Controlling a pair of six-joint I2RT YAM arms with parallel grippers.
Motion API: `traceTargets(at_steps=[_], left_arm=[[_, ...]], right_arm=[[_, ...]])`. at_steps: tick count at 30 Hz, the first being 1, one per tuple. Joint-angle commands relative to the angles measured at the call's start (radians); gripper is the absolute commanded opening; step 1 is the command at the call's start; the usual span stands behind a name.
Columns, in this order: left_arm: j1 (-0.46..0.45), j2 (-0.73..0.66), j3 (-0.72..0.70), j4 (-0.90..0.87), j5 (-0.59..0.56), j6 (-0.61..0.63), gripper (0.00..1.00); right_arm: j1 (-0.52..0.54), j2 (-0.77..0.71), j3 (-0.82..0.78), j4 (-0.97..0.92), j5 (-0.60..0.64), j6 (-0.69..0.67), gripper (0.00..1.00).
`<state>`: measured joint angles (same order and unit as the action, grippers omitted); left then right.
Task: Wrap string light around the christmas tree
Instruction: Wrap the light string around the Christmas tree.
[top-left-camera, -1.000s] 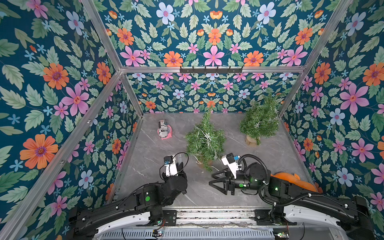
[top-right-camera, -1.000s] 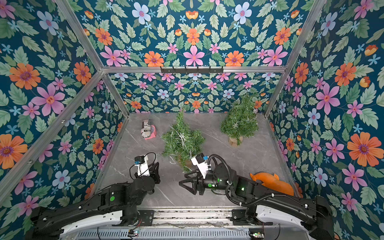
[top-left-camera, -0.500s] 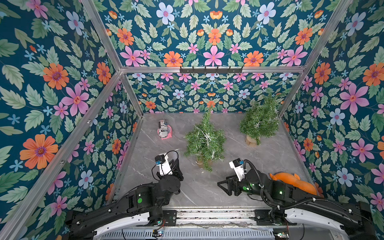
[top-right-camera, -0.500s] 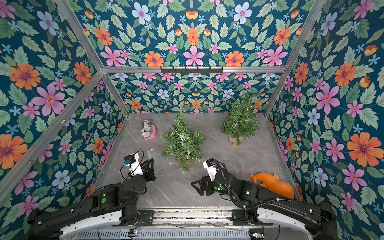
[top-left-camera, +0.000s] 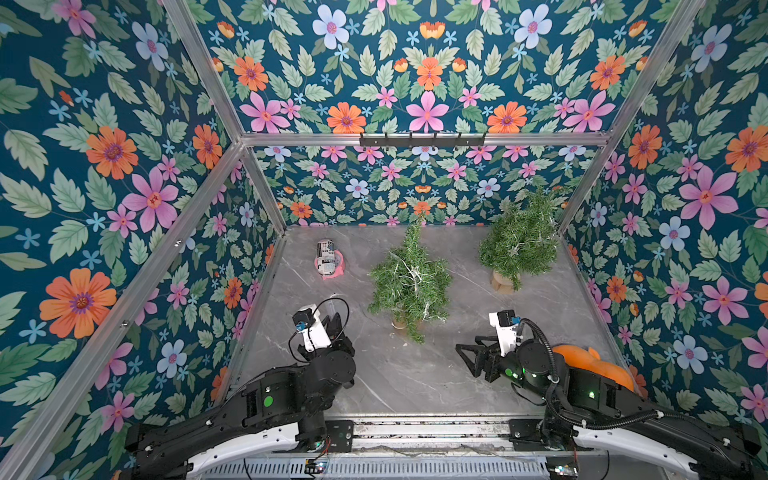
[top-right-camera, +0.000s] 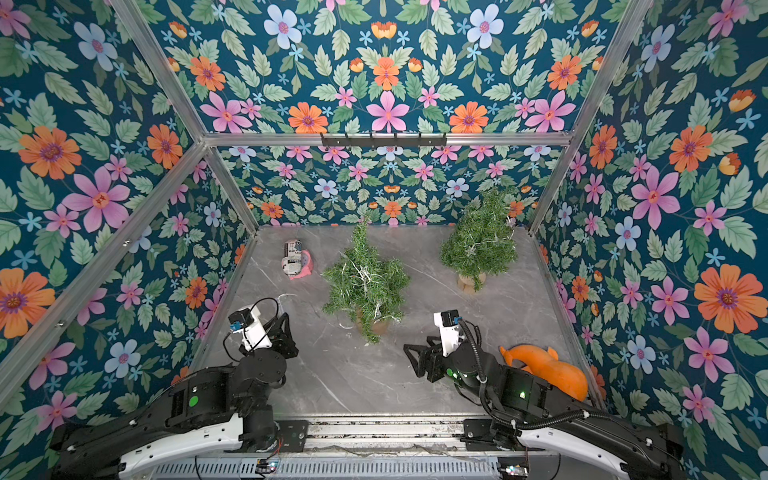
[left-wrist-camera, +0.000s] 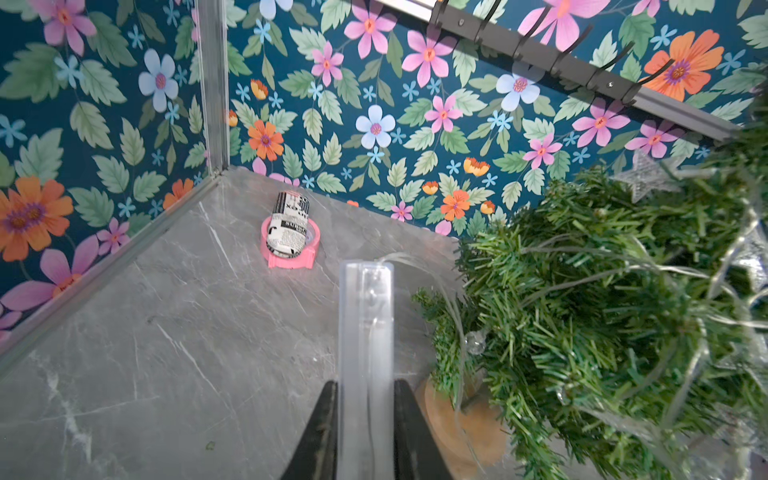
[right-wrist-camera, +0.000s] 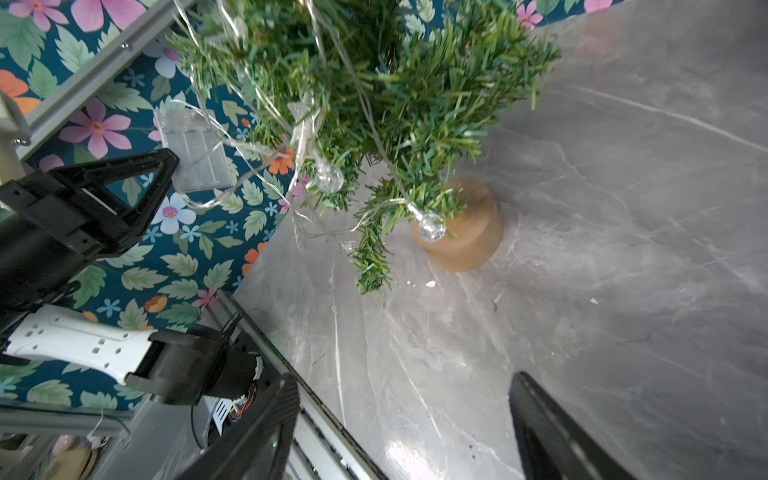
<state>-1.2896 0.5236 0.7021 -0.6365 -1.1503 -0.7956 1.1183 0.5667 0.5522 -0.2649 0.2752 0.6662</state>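
Back left, a printed can (top-left-camera: 326, 255) lies on a pink ring (top-left-camera: 340, 271), well apart from the work. Left gripper (left-wrist-camera: 365, 386): clenched on the clear battery box (left-wrist-camera: 365, 316) of the string light (top-left-camera: 409, 272). The box stands upright between the jaws, above the table (top-left-camera: 415, 382) and just beside the tree (top-left-camera: 390, 291). The wire leaves the top of the box and droops past the lower branches toward the wooden base (left-wrist-camera: 469, 424). From there it loops up through the foliage, where most of the strand already lies. Right gripper (top-left-camera: 473, 355): released, jaws wide and empty, high over the table to the right of the tree. A second tree (top-left-camera: 519, 245) and an orange toy (top-left-camera: 590, 365) sit farther right. The step in hand appears to be laying the last slack. Judged best practice: carry the box around the trunk in a low arc and keep the wire loose so the tree does not tip. The free gripper can steady the base or receive the box behind it.
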Motion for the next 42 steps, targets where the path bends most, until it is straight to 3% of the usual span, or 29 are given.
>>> traceTargets(at_steps=[1, 6, 14, 17, 29, 33, 42], left_arm=[[0.01, 0.009, 0.023, 0.134, -0.039, 0.197, 0.0], [0.101, 0.136, 0.12, 0.222, 0.132, 0.353, 0.0], [0.585, 0.412, 0.356, 0.221, 0.583, 0.437, 0.0], [0.676, 0.489, 0.395, 0.249, 0.667, 0.44, 0.0], [0.874, 0.763, 0.527, 0.406, 0.962, 0.551, 0.0], [0.893, 0.839, 0.55, 0.454, 1.025, 0.59, 0.0], [0.909, 0.969, 0.509, 0.621, 1.328, 0.664, 0.0]], right_arm=[[0.001, -0.017, 0.015, -0.008, 0.098, -0.042, 0.8], [0.001, -0.003, 0.045, 0.001, 0.127, -0.091, 0.8], [0.001, 0.032, 0.072, 0.001, 0.117, -0.095, 0.79], [0.002, 0.03, 0.075, 0.002, 0.112, -0.094, 0.79], [0.002, 0.05, 0.084, 0.01, 0.129, -0.111, 0.79], [0.001, 0.064, 0.085, 0.01, 0.136, -0.112, 0.79], [0.001, 0.066, 0.068, 0.022, 0.146, -0.112, 0.79]])
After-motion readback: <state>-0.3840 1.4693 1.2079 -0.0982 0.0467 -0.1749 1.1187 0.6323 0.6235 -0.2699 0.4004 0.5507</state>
